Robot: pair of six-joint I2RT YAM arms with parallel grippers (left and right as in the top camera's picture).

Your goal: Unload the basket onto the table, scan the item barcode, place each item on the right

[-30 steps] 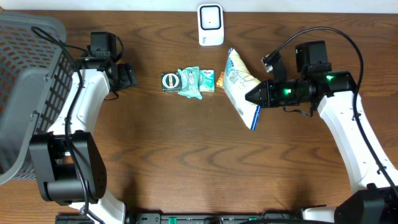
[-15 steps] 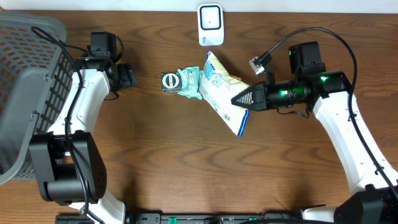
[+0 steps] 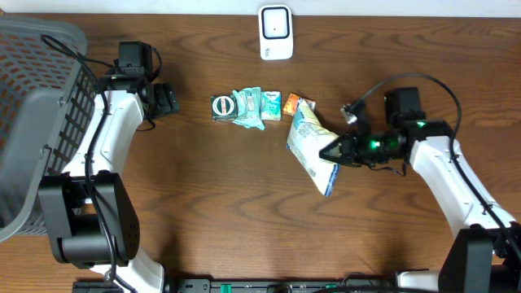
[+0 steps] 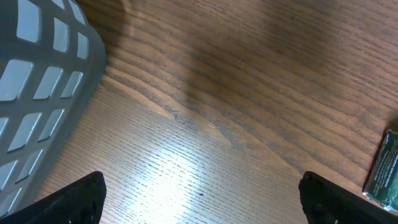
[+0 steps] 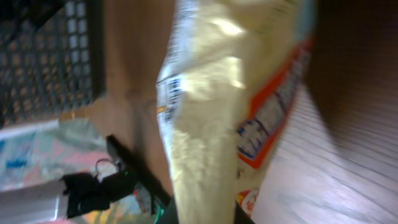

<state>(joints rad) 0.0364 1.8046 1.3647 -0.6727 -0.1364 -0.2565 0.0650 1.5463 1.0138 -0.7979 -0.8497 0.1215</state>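
My right gripper point(image 3: 331, 150) is shut on a white and blue snack bag point(image 3: 308, 137), the item, which hangs tilted over the table right of centre. The right wrist view is blurred; there the bag point(image 5: 208, 118) fills the middle as a pale yellow pouch with orange print, running down between the fingers of my right gripper point(image 5: 205, 219). The white barcode scanner point(image 3: 276, 32) stands at the table's far edge, well apart from the bag. By the basket, my left gripper point(image 3: 168, 99) is open and holds nothing; it is also in the left wrist view point(image 4: 202, 202).
A square dark green pack point(image 3: 222, 107), teal packets point(image 3: 250, 107) and a small orange pack point(image 3: 291, 103) lie in a row left of the bag. A grey mesh basket point(image 3: 37, 122) fills the left side. The green pack's edge point(image 4: 385, 171) and the basket wall point(image 4: 37, 87) show in the left wrist view.
The right arm swung the bag left toward the packets, then back right and nearer the table's front edge, farther from the scanner. The left arm has not moved.
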